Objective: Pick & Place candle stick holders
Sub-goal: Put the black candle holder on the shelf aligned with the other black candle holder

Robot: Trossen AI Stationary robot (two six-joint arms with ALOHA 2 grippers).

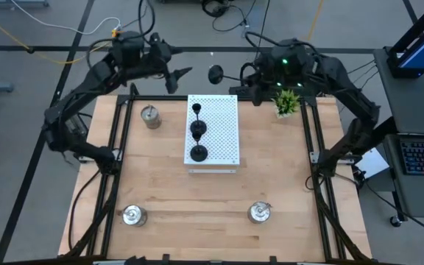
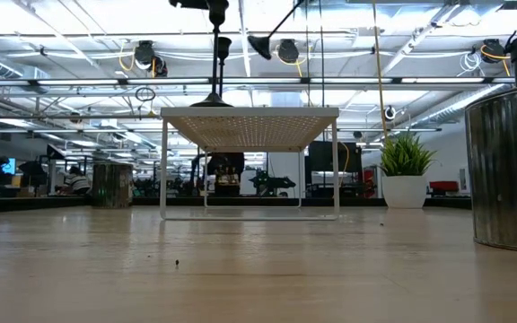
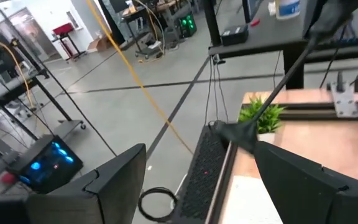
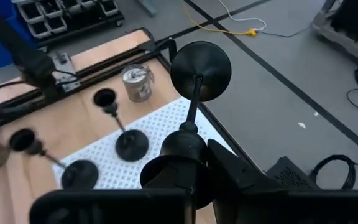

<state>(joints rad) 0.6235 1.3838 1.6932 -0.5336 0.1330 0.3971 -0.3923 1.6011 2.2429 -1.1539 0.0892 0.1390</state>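
Observation:
Two black candle stick holders (image 1: 198,154) (image 1: 197,126) stand upright on their round bases on the white perforated board (image 1: 223,132). A third black holder (image 4: 197,74) hangs in the air above the board's far edge, with my right gripper (image 4: 182,177) (image 1: 240,81) shut on it. My left gripper (image 1: 177,75) (image 3: 197,186) is open just left of that holder's base, with a gap between them in the high view. Three silver holders (image 1: 151,116) (image 1: 133,215) (image 1: 260,213) stand on the table. My right gripper holds the black holder by its cup end (image 4: 178,146) between its two fingers. The fingers come from the table's right, slanting slightly down, and the stem (image 4: 192,106) sticks out ahead of them. The holder is tilted base down, lifted clear, its round base (image 1: 216,73) toward the table's left.
A small green potted plant (image 1: 287,103) stands at the far right of the table, close under my right arm. The board stands on thin legs (image 2: 164,170). Black frame rails (image 1: 124,147) (image 1: 311,147) run along the table's left and right sides. The near silver holder (image 2: 510,170) looms large in the low view.

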